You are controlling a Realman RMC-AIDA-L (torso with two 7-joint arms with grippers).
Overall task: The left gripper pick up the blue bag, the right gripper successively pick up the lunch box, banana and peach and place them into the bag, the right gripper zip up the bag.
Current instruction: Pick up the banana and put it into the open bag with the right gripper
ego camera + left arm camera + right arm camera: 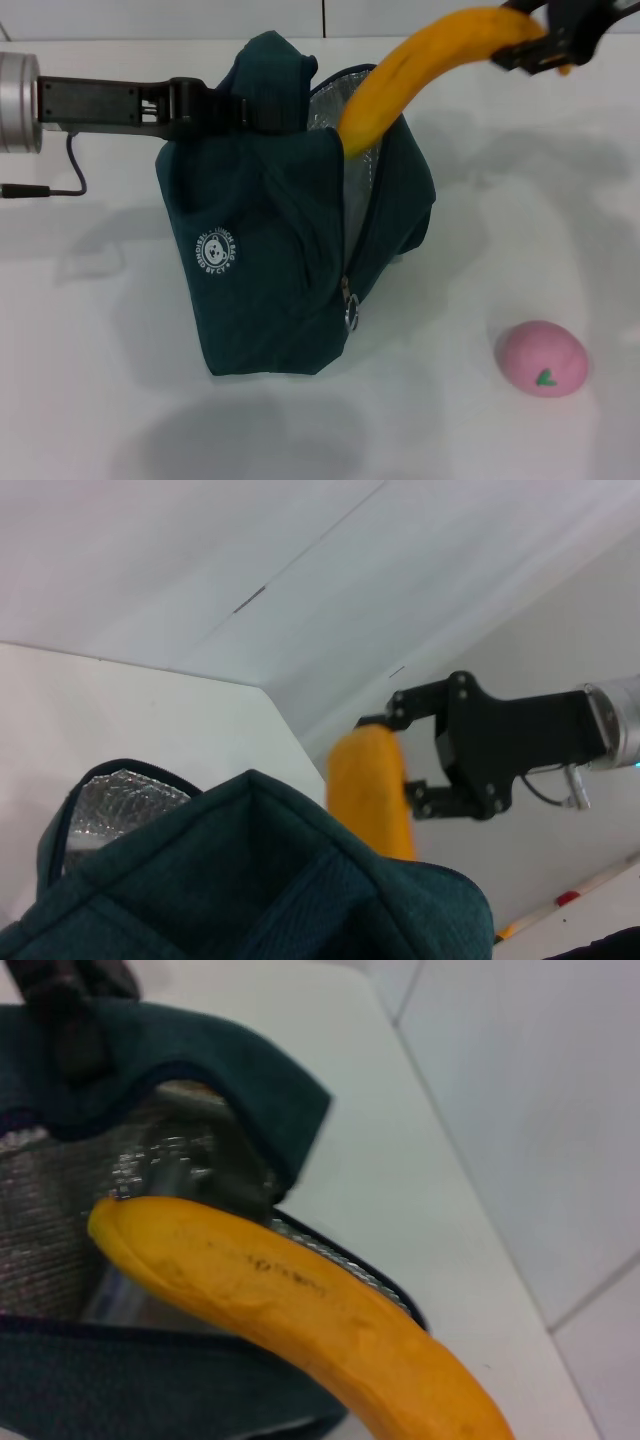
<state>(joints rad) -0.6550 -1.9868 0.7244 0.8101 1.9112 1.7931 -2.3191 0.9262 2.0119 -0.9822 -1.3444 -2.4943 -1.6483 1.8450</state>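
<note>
A white table (120, 400) fills the head view, bare and matte, carrying soft grey shadows beneath the bag and arms. Behind it runs a white tiled wall (200, 15), its seams showing as thin dark lines; the left wrist view shows the same wall (200, 560) meeting the table edge at an angle.

The blue bag (270, 260) stands upright near the middle of the table, its mouth unzipped and the silver foil lining (335, 105) exposed. A round white logo (219, 252) faces the camera, and the metal ring zip pull (351, 315) hangs down the front seam.

The left gripper (215, 108) reaches in level from the left side on its silver arm (18, 88), its black fingers closed around the fabric at the bag's top, holding that part up. A black cable (60, 180) hangs under the arm.

The right gripper (545, 45) comes in from the upper right, raised above the table, its fingers clamped on the far end of the banana (420, 70). In the left wrist view the right gripper (400, 765) pinches the banana (372, 795) from both sides. The banana slants downward with its lower tip at the bag's open mouth, against the lining; the right wrist view shows that tip (105, 1222) over the foil interior.

The pink peach (542, 358) lies on the table to the bag's right, well apart from it, its green leaf mark facing forward.
</note>
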